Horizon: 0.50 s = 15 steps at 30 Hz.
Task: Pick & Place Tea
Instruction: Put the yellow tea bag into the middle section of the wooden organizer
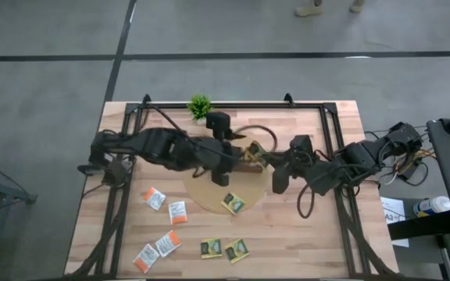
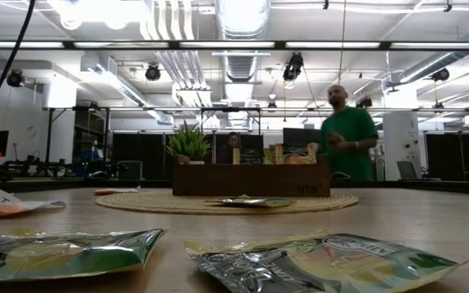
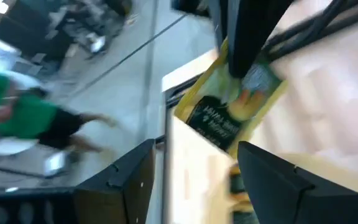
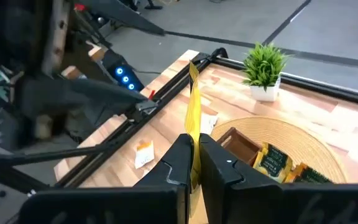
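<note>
My right gripper [image 4: 193, 146] [image 1: 275, 172] is over the round mat's right side, shut on a green-and-yellow tea sachet [image 4: 193, 112] that shows edge-on. The same sachet [image 3: 232, 106] shows face-on in the left wrist view, just ahead of my open left gripper [image 3: 191, 180] [image 1: 222, 173], which hovers over the mat beside the tray and touches nothing. The brown tray [image 1: 250, 156] [image 4: 241, 146] holds green-and-yellow sachets [image 4: 272, 160]. One more [image 1: 233, 204] lies flat on the mat's near edge, and two [image 1: 212, 248] [image 1: 237, 250] lie near the table's near edge. Several white-and-orange sachets [image 1: 154, 198] [image 1: 168, 243] lie at near left. My right gripper pinches the green-and-yellow sachet between its two fingers [image 4: 180, 155] at one edge [image 4: 194, 140]. The sachet stands straight out past the fingertips, thin edge toward the camera. It is lifted clear of the table and mat. In the left wrist view a dark finger [image 3: 241, 43] crosses its face.
The round woven mat [image 1: 201, 191] [image 2: 137, 202] sits mid-table with the tray on it. A small potted plant [image 1: 200, 107] [image 4: 265, 65] stands at the far edge. A dark frame [image 1: 123, 203] runs along the table's sides. A person in green [image 2: 348, 134] stands beyond the table.
</note>
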### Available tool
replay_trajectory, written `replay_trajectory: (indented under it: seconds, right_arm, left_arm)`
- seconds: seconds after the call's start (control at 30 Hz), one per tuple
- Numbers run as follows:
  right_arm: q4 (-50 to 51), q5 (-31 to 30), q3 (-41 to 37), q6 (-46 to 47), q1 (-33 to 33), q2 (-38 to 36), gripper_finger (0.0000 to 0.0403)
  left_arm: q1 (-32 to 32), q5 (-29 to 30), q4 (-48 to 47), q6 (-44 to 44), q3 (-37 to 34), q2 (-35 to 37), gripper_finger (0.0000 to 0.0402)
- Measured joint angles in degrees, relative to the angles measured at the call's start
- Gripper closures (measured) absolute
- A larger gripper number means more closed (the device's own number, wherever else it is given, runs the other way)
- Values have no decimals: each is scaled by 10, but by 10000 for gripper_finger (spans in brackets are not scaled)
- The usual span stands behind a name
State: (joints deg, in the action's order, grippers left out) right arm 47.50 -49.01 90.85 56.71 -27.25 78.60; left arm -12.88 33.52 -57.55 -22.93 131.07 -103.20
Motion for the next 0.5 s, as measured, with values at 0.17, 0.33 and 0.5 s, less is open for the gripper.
replay_trajectory:
  seconds: [0.17, 0.33, 0.5]
  right_arm:
    - [-4, 27, 0, -55, 0, -1, 390]
    - [-10, 45, 0, -111, 0, -1, 390]
    - [-56, 69, 0, -205, -1, -1, 390]
  left_arm:
    - [17, -124, 1, 91, 0, 31, 179]
    - [37, -222, 4, 156, 0, 48, 179]
    - [55, -306, 5, 216, -1, 50, 179]
